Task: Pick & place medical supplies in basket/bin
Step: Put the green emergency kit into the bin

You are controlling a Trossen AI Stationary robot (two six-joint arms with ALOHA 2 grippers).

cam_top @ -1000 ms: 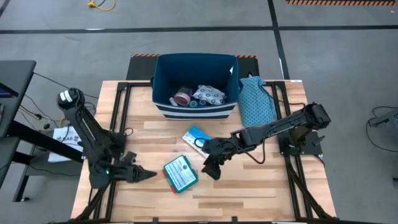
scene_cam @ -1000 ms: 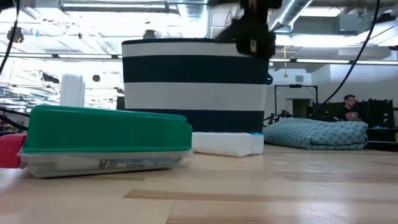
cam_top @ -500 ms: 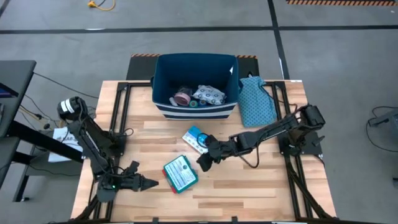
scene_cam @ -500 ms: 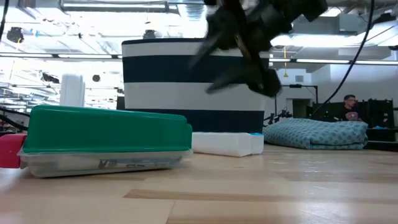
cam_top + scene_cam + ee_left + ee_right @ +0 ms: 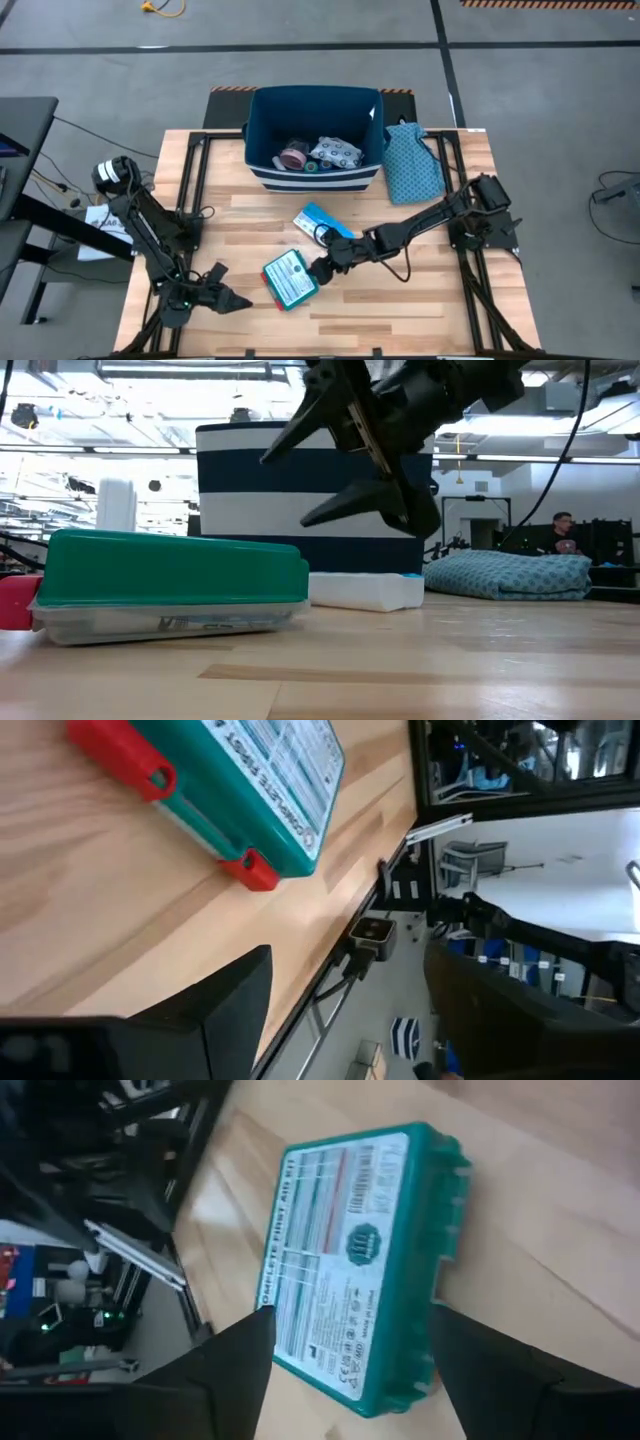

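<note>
Right claw [image 5: 318, 268] moved nearer teal flat box [image 5: 290, 280], fingers apart, just beside its edge | packet [image 5: 318, 224] partly hidden by arm | left claw [image 5: 222, 297] apart, near surface [image 5: 400, 310] corner

Right arm stretched low from right edge toward centre, elbow nearly straight; right hand [image 5: 322, 269] tipped down, fingers [image 5: 365, 505] spread wide, nothing between them. Left arm folded at front-left corner, forearm angled down; left hand [image 5: 226, 300] low near front edge, pointing inward, fingers [image 5: 215, 1010] parted, empty
</note>
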